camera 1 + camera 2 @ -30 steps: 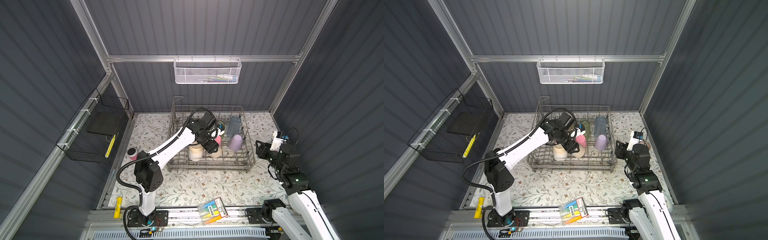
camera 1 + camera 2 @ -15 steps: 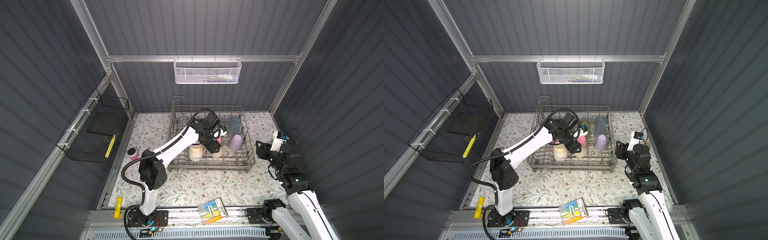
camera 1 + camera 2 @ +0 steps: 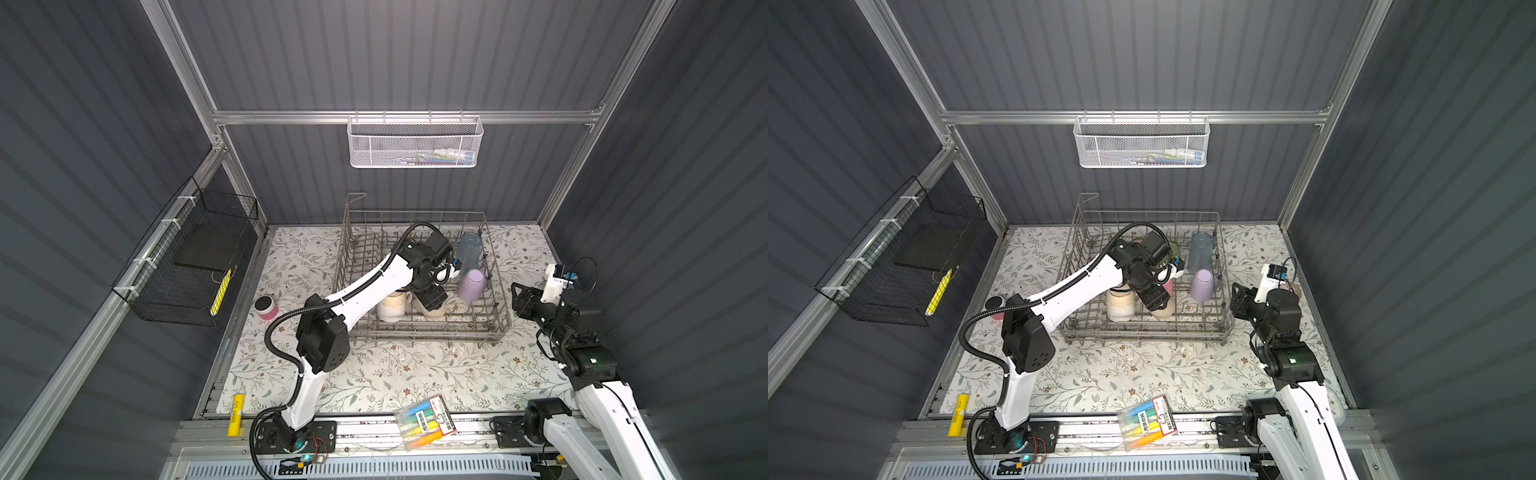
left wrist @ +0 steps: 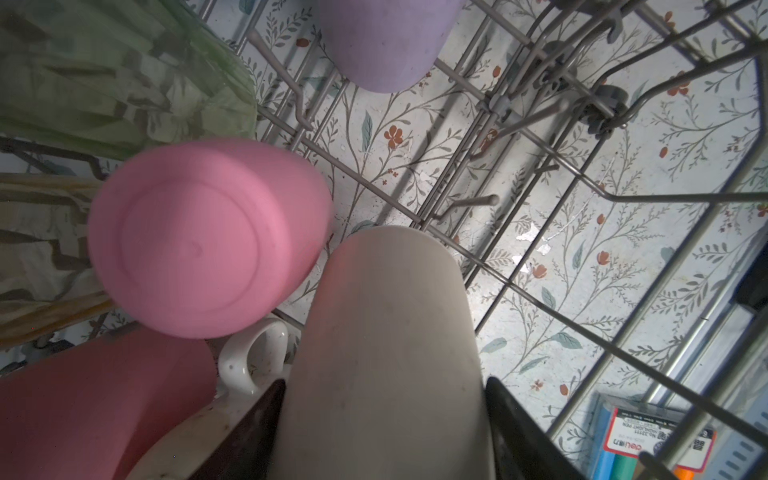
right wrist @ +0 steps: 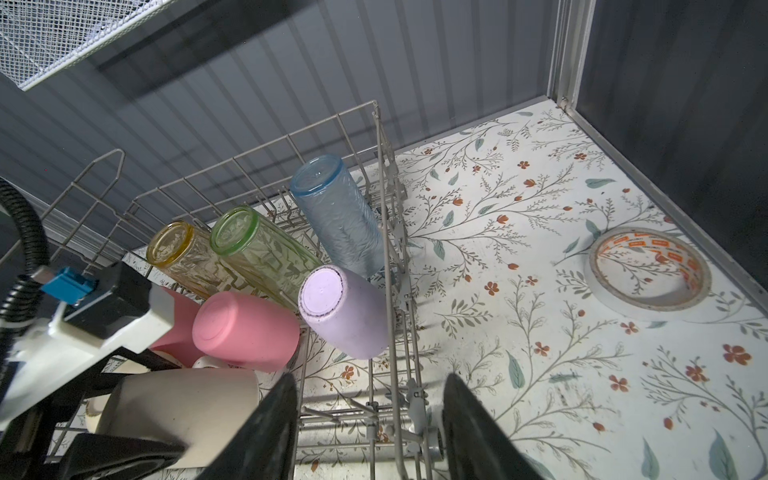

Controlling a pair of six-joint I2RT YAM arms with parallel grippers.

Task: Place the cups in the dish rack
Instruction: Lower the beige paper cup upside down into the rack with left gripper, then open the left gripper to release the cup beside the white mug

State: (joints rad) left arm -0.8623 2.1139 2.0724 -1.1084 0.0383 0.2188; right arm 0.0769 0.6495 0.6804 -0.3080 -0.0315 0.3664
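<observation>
Clasping the beige tumbler (image 4: 386, 332) in the dish rack (image 3: 436, 329) is the left claw (image 4: 384, 424); right claw (image 5: 370, 399) gapes empty.

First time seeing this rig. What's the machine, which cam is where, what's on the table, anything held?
Two white robot arms with two-finger grippers. Two pictures come from a stereo camera overhead; the other two come from cameras on the arms' wrists. The left gripper is inside the dish rack, gripping a beige tumbler. The right gripper sits open and empty beside the rack. Racked: lilac tumbler, blue tumbler, pink tumbler, mug. Loose on the floral table: pink pot, tape roll, highlighter pack.
</observation>
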